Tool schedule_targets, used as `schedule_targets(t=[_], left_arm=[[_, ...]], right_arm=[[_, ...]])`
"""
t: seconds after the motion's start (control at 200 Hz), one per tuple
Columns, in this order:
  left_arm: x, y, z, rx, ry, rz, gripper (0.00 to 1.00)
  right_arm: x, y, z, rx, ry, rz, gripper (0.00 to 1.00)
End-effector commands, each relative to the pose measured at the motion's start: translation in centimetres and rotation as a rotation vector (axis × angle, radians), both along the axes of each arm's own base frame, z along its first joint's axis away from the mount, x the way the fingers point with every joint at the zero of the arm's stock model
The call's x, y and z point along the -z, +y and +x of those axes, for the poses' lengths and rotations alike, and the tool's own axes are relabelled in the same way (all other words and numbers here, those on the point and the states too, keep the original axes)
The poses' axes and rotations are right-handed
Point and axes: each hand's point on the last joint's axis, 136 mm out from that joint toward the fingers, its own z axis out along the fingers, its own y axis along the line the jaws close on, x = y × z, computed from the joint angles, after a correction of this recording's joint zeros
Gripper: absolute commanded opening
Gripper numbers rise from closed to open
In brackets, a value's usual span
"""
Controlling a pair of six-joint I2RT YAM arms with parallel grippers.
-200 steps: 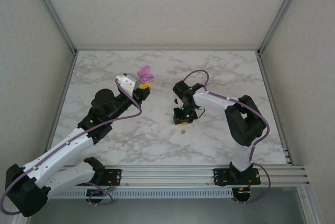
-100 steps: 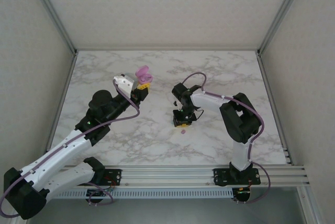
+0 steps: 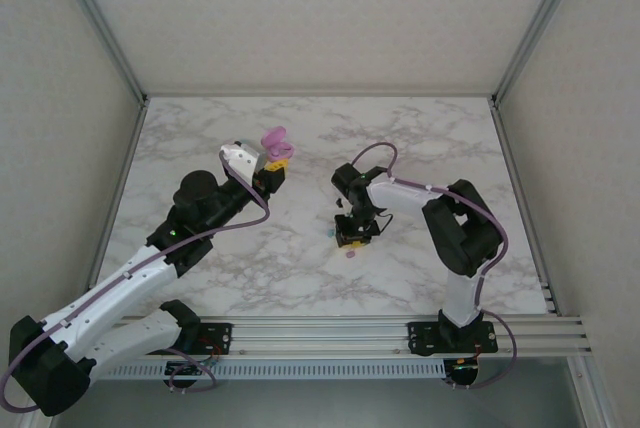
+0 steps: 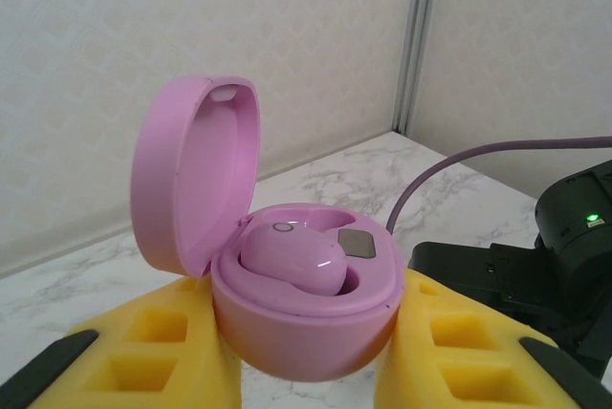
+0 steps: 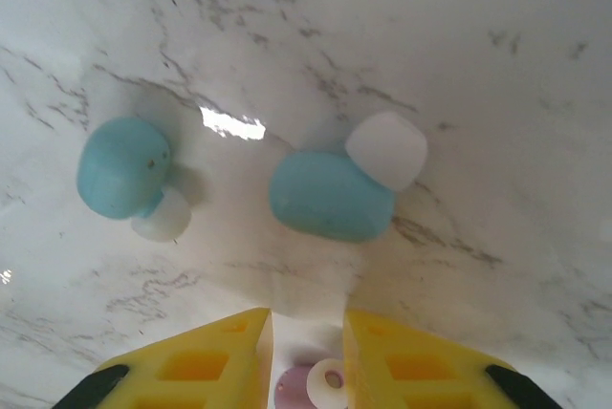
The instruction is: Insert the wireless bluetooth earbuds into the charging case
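My left gripper (image 4: 301, 333) is shut on the pink charging case (image 4: 306, 323), held up off the table with its lid (image 4: 191, 175) open. One pink earbud (image 4: 292, 258) sits in the case. In the top view the case (image 3: 273, 138) shows above the left gripper (image 3: 276, 161). My right gripper (image 3: 350, 235) points down at the table with its jaws a narrow gap apart. A pink earbud (image 5: 311, 385) with a white tip lies on the marble in that gap, not pinched. It shows just before the gripper (image 3: 350, 253). Two teal earbuds (image 5: 330, 196) (image 5: 122, 180) lie beyond the fingertips (image 5: 253, 328).
The marble table (image 3: 430, 138) is walled by white panels and aluminium posts (image 3: 530, 33). A rail (image 3: 330, 330) runs along the near edge. The right arm's black wrist (image 4: 545, 266) and purple cable (image 4: 459, 165) stand close behind the held case.
My right gripper has moved toward the near edge and lower, coming over the pink earbud, which has stayed in place. The left arm with the case has barely shifted.
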Motion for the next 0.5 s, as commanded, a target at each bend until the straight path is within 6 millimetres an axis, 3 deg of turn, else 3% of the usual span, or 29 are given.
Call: schedule_targets(t=[0.0, 0.495], left_arm=[[-1.7, 0.1, 0.2, -0.005, -0.028, -0.043, 0.19], [-1.6, 0.0, 0.2, 0.002, -0.019, -0.046, 0.19]], right_arm=[[-0.7, -0.9, -1.1, 0.012, 0.011, -0.027, 0.26], [-0.7, -2.6, -3.2, 0.086, 0.052, -0.065, 0.26]])
